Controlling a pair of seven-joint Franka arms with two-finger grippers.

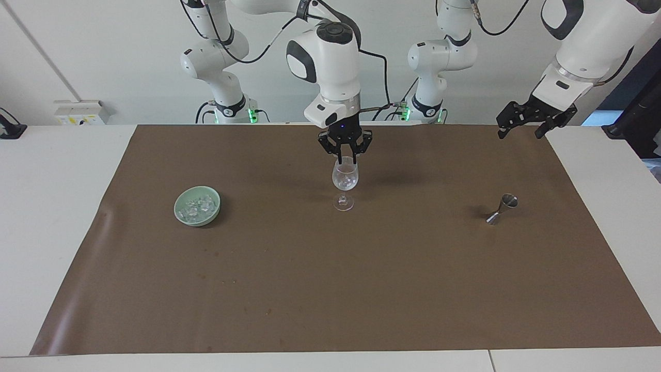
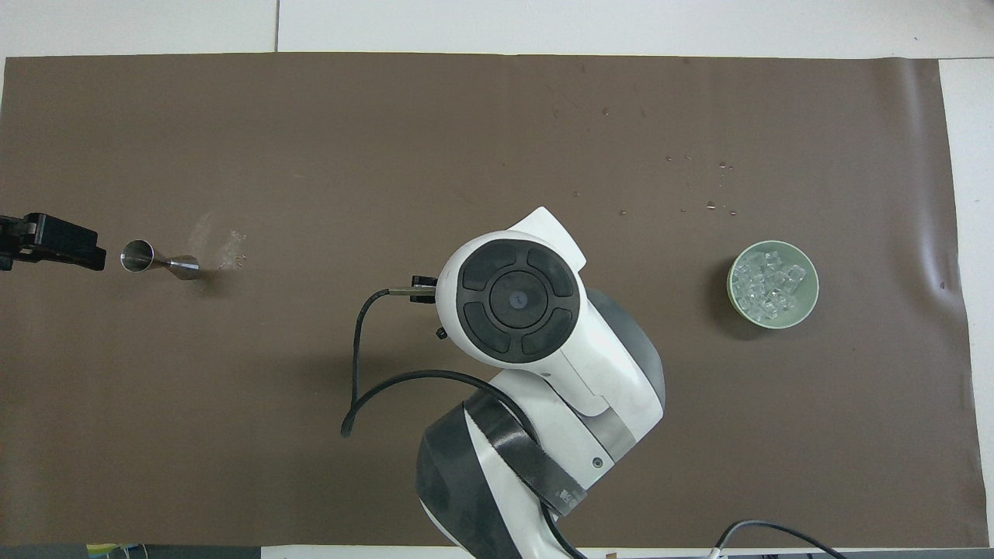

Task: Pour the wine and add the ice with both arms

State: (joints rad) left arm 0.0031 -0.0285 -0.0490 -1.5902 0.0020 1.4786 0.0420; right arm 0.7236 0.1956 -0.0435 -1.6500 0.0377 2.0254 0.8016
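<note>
A clear stemmed glass point(image 1: 345, 178) stands mid-mat with a few glassy bits of ice point(image 1: 346, 182) in its bowl. My right gripper point(image 1: 347, 159) hangs straight over its rim, open, with nothing between the fingertips. In the overhead view the right arm's wrist point(image 2: 516, 303) hides the glass. More ice point(image 1: 197, 206) point(image 2: 769, 289) is heaped in a pale green bowl point(image 1: 199, 221) point(image 2: 733, 283) toward the right arm's end. My left gripper point(image 1: 519, 132) point(image 2: 54, 242) hovers open over the mat's edge at the left arm's end. No wine shows in either view.
A steel jigger point(image 1: 502, 209) point(image 2: 159, 260) stands upright on the mat near the left gripper, with a wet smear point(image 2: 221, 241) beside it. Water drops point(image 2: 707, 206) dot the brown mat point(image 1: 330, 289) farther out than the bowl.
</note>
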